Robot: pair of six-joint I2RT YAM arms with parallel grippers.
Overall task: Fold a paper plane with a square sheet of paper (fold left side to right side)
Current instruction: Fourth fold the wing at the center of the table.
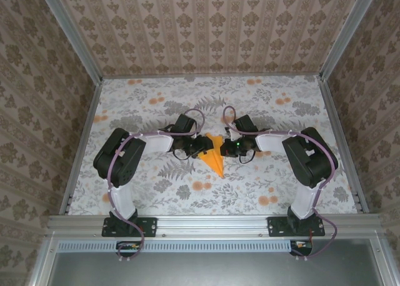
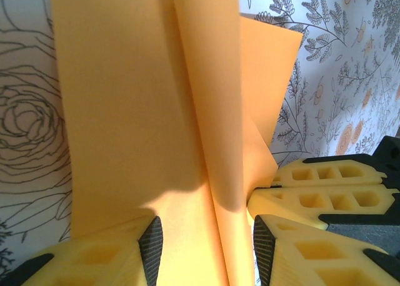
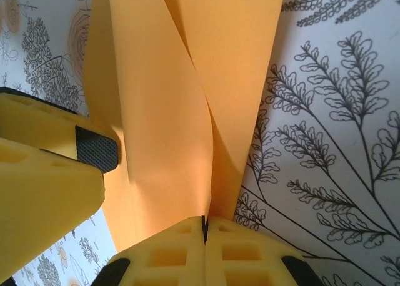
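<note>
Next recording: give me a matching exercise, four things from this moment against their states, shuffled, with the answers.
Things:
1 left hand
2 right hand
3 paper
4 table

States:
a grey leaves and orange flowers
b fingers pinched on the paper
c plain orange, partly folded
d fingers apart, paper between them

Pairs: 1-d, 2-b, 3-c, 4-a

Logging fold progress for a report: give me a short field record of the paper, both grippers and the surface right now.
paper: orange paper, partly folded, tip pointing toward the arm bases
left gripper: open, paper running between its fingers
right gripper: shut on the paper
fold state: one flap lifted and curved, not pressed flat
surface: floral-print table
</note>
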